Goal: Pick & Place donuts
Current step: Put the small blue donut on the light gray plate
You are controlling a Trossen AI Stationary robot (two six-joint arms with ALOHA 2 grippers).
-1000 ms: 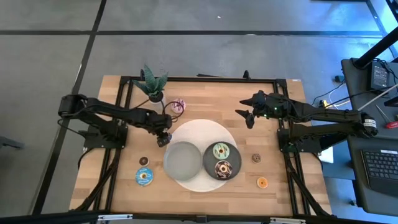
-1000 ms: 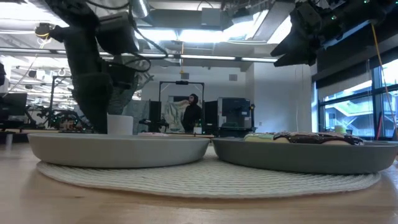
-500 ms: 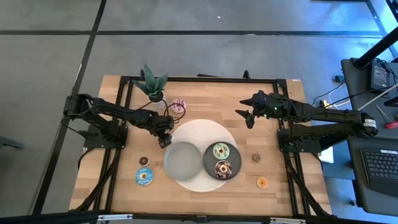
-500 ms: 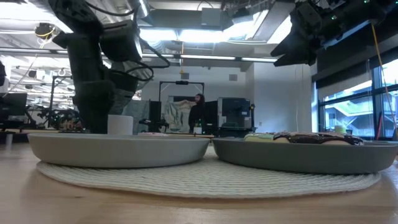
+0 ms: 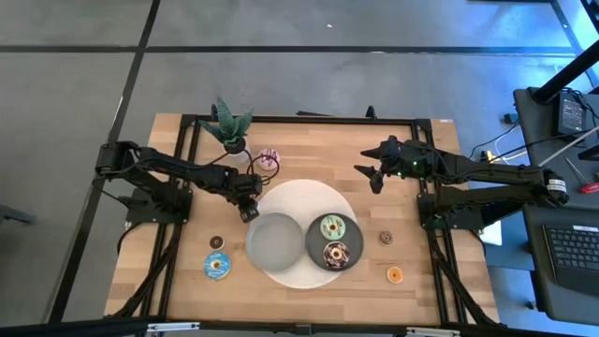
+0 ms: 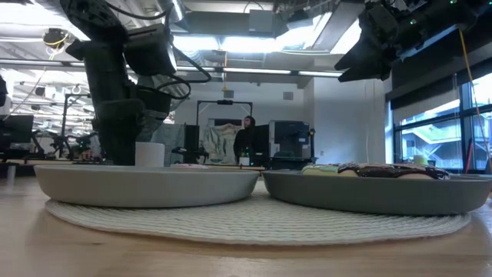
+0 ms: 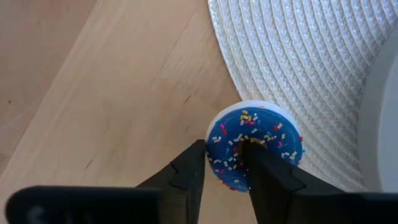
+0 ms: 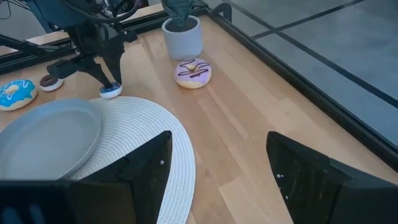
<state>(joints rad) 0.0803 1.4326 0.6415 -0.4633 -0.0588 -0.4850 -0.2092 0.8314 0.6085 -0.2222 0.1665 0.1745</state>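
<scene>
Left claw [image 7: 225,163] pinching a blue donut [image 7: 255,144] (with sprinkles) beside the white mat [image 7: 298,62], right claw [image 8: 214,165] wide open, holding nothing

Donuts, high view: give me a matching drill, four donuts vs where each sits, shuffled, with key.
1. mint-green donut
2. small blue sprinkled donut
3. orange donut
4. pink donut

A. beside the plant pot
B. on the dark plate
C. bare wood, right of the round mat
D. at the mat's edge, between the fingers of the left tool

Pairs: 1-B, 2-D, 3-C, 4-A.
The right tool waits open above the table.
</scene>
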